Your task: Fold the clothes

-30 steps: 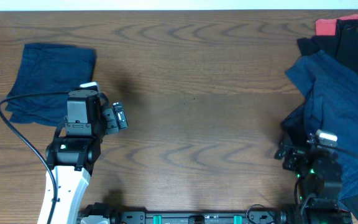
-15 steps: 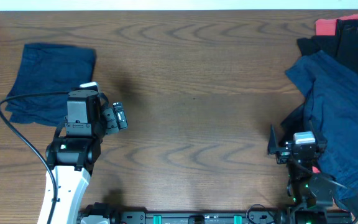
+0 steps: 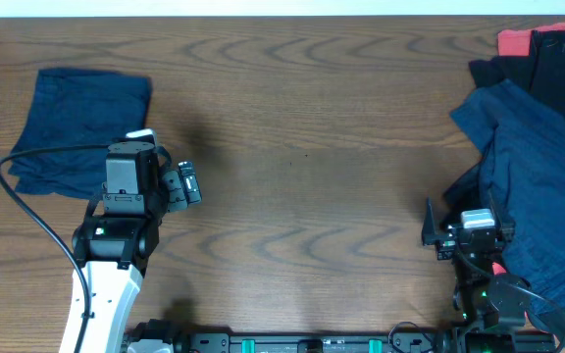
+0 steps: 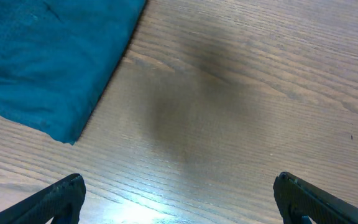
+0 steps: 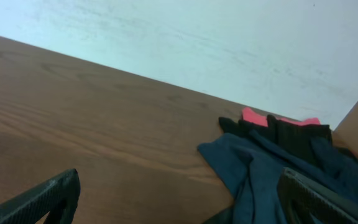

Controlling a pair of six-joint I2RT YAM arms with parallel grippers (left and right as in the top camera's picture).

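Clothes [image 3: 538, 167] lie heaped at the right side of the table [image 3: 302, 118], unsorted because they await folding. Navy fabric is in front, with one black piece [image 3: 557, 69] and one coral-red piece [image 3: 530, 39] behind. How many navy garments the heap holds I cannot tell. One folded navy garment [image 3: 81, 123] lies flat at the far left, apparently set aside as done. Both of the two grippers are empty. The left gripper [image 4: 178, 183] hangs spread wide over bare wood just beside that folded piece, and the right gripper [image 5: 179, 177], jaws also wide apart, hovers beside the heap, likely poised for the next garment.
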